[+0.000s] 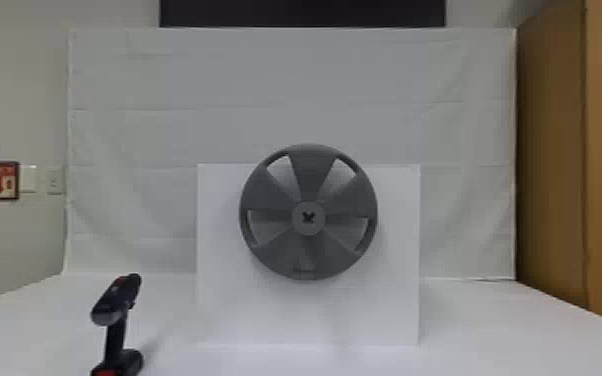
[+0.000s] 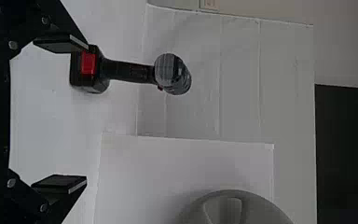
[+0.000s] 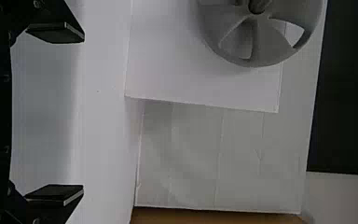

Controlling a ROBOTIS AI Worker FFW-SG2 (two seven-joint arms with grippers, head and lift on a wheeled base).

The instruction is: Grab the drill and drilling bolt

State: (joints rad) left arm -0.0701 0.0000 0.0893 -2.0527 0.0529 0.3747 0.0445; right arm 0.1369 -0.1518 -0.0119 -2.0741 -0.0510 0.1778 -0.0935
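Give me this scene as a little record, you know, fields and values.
drill: standing upright on the white table, to the robot's left of the white panel
wheel: grey, spoked, at the panel's front
hub: dark cross shape at its centre
left hand: open, empty
right hand: open, empty

the head view's bottom cuts off the near edge of the desk (image 1: 485,332) and, toward its left edge, the drill's (image 1: 115,330) foot; both wrist views crop the wheel (image 1: 310,175), whose dark centre (image 1: 308,217) is not fully in either frame.
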